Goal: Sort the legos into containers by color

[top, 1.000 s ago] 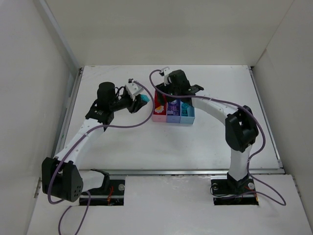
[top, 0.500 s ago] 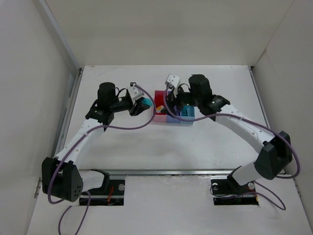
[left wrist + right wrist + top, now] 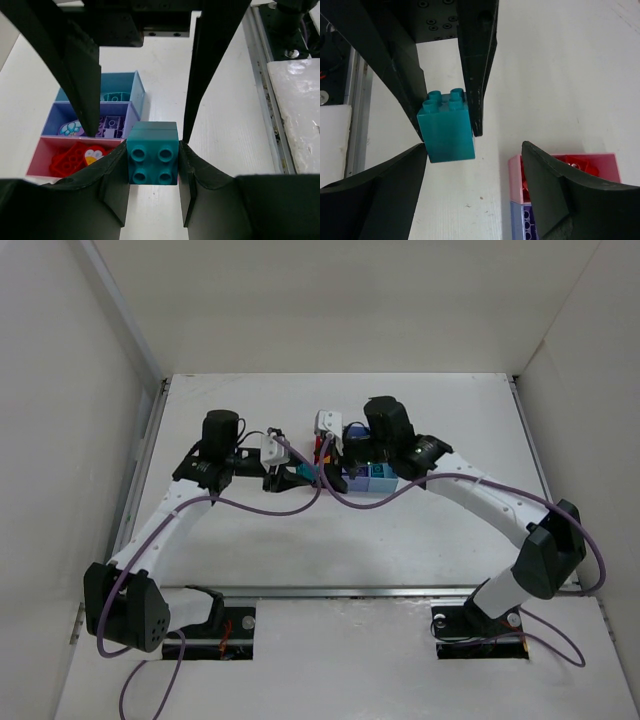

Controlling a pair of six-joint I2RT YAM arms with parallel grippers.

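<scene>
A teal lego is pinched between the fingers of my left gripper, studs toward its camera. In the top view that gripper holds it above the table, just left of the containers. My right gripper is open and faces the same brick, one finger on either side without touching it. Its long black fingers frame the brick in the left wrist view. The pink bin holds red legos, the purple bin purple ones, and the light blue bin a teal one.
The right arm's wrist hangs over the bins and hides most of them from above. A metal rail runs along the table's near edge. Purple cables loop between the two grippers.
The right gripper has swung left from over the bins to the teal brick. The left gripper has shifted right and nearer with the brick.
</scene>
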